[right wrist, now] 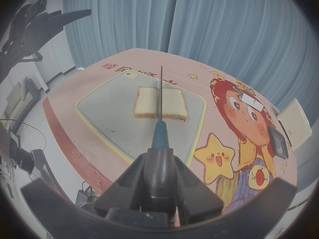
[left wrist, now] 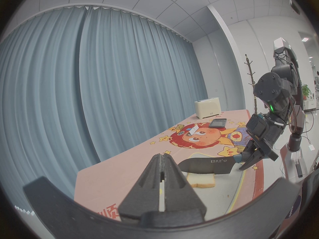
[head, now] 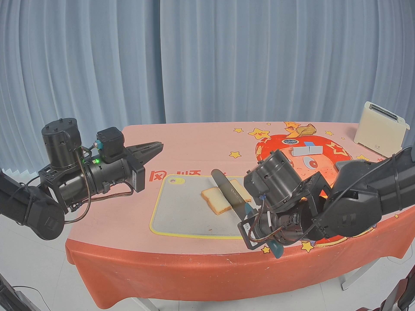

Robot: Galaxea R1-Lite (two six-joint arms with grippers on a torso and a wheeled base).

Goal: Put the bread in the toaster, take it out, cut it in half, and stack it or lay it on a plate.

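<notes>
Across the pink cartoon-print table (head: pixel 194 139), the knife (head: pixel 225 186) lies over the bread (head: pixel 214 197) on a cutting board (head: pixel 181 212), apparently lined up to halve it. Closed and empty, the left fingers (left wrist: pixel 149 180) hang well back from the bread, seemingly out of the blade's way. The right fingers (right wrist: pixel 133 180) clench the teal handle, blade straight ahead over the bread's middle. Beyond them, a toaster (right wrist: pixel 294 123) stands before blue curtains (right wrist: pixel 216 27).

One slice of bread (head: pixel 215 199), one knife (head: pixel 228 188), one board (head: pixel 181 214), one toaster (head: pixel 380 128), one dark tray (right wrist: pixel 278 142), one counter (head: pixel 190 145), two end effectors, left end effector (head: pixel 154 147), right end effector (right wrist: pixel 160 158).
</notes>
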